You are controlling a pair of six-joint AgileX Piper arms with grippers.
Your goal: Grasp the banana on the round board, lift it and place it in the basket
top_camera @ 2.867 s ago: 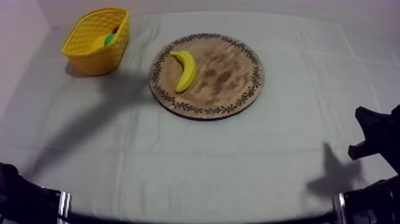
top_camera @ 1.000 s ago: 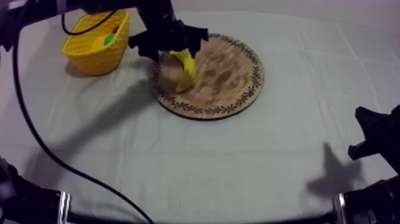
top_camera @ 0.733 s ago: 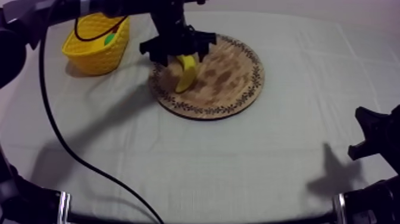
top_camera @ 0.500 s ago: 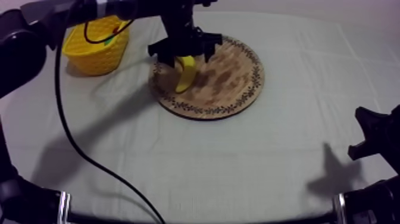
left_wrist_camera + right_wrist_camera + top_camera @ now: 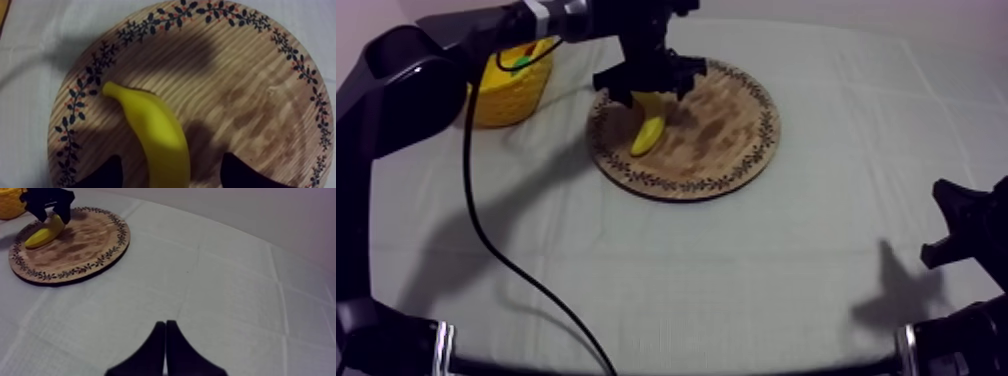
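The curved, bright yellow toy banana (image 5: 647,131) is lying flat on the round wooden board with the dark leafy pattern round its rim (image 5: 721,135). It's on the side of the board nearest the yellow woven-look basket (image 5: 504,100), which sits just beside the board on the grey-white tablecloth (image 5: 736,280).

The left wrist view gives you the best look at the banana (image 5: 155,130). It has smooth, plain yellow skin with no marks. It's fat through the middle and narrows to a blunt tip that points at the patterned rim and stops just short of it.

Your left gripper (image 5: 649,90) is right over the banana's far end, with the near end poking out below it in the top view. Its two black fingers (image 5: 107,174) are spread wide, one on each side of the fruit. There's bare wood between each finger and the banana, so it isn't pinching anything. I can't tell whether the tips touch the board.

Your right gripper (image 5: 165,338) has its fingers pressed together into a narrow wedge. It's over bare cloth, well apart from the board.
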